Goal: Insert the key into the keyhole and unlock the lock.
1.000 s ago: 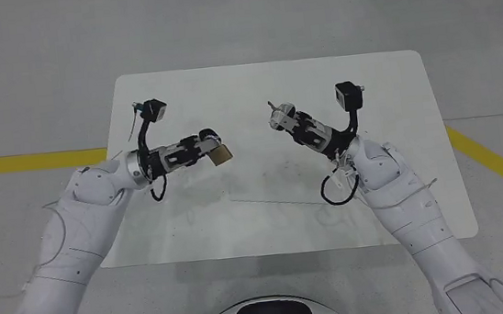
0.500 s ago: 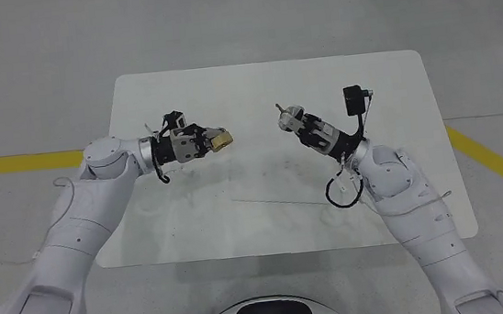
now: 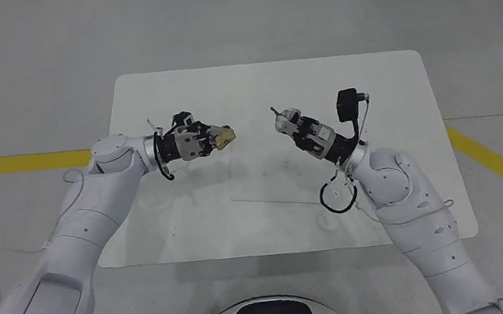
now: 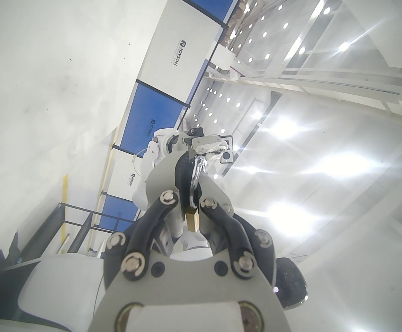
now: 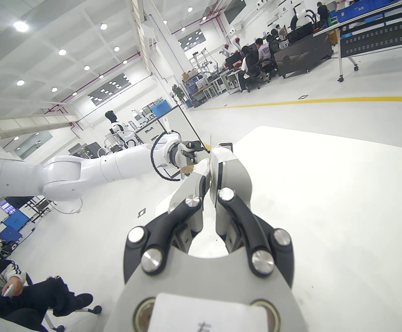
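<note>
Brass lock (image 3: 224, 138) clamped in left gripper (image 4: 191, 171); right gripper (image 5: 213, 163) pinches the key (image 3: 274, 112).

lock (image 4: 192, 221) body mostly hidden btwn left claw (image 4: 192, 169), keyhole not discernible, key (image 5: 211, 162) edge-on, teeth unclear

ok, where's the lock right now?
Top view: the lock is clamped in the left gripper over the left half of the table, pointed toward the key in the right gripper, with a clear gap between them.
</note>
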